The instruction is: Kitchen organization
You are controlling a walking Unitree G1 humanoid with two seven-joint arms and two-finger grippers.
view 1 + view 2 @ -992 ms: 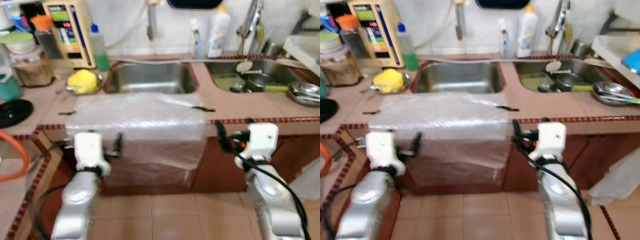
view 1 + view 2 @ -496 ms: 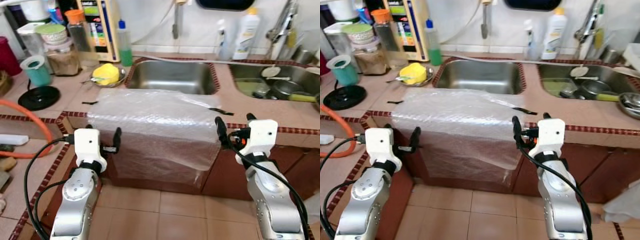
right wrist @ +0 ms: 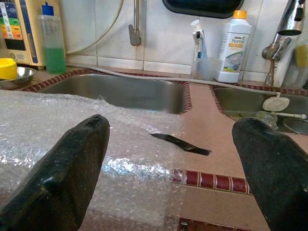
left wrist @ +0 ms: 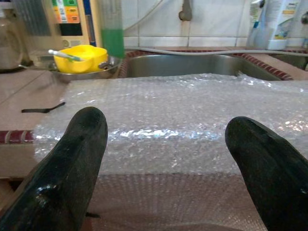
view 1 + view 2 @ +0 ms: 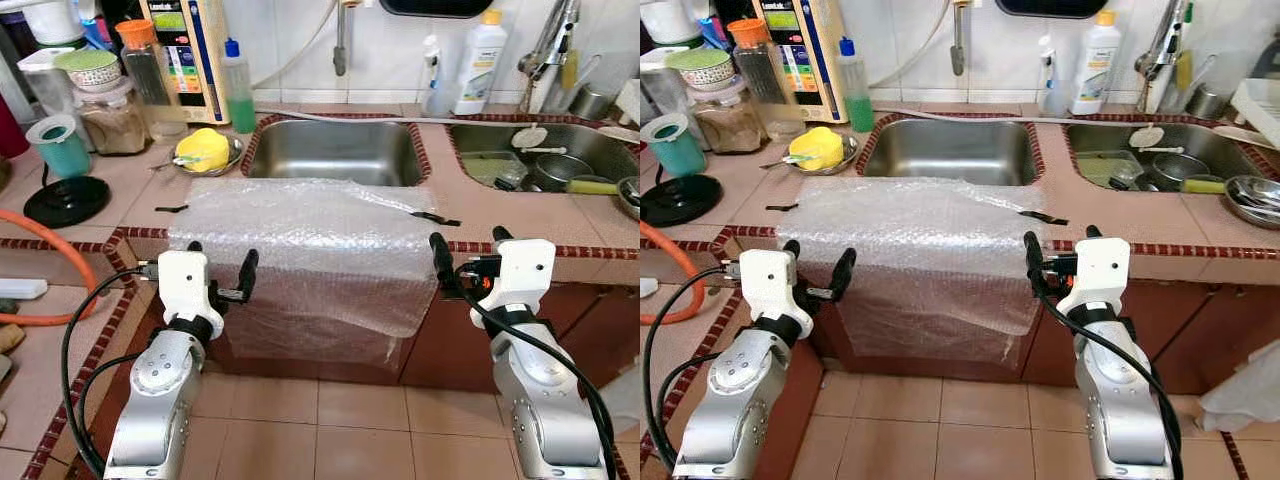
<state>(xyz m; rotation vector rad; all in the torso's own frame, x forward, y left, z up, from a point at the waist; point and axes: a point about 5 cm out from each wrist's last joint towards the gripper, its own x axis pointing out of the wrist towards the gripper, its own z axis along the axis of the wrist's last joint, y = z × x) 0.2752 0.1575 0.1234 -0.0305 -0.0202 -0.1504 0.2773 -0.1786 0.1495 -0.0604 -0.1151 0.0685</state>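
Now both grippers hover at the counter edge, either side of a draped sheet of bubble wrap.

Spread flat on the tiled counter (image 5: 500, 215) in front of the left sink (image 5: 335, 150), the bubble wrap (image 5: 305, 240) hangs its front part over the edge and down the cabinet face. At the sheet's left edge the left gripper (image 5: 217, 272) holds its two black fingers spread wide, gripping nothing; in the left wrist view the wrap lies between and beyond the fingertips (image 4: 82, 139). Beside the sheet's right edge the right gripper (image 5: 466, 255) is likewise spread and empty. A black strip (image 3: 180, 143) lies on the counter just past the wrap's right corner. Left of the sink, a yellow bowl (image 5: 203, 149) sits in a metal dish. Dishes fill the right sink (image 5: 545, 165).
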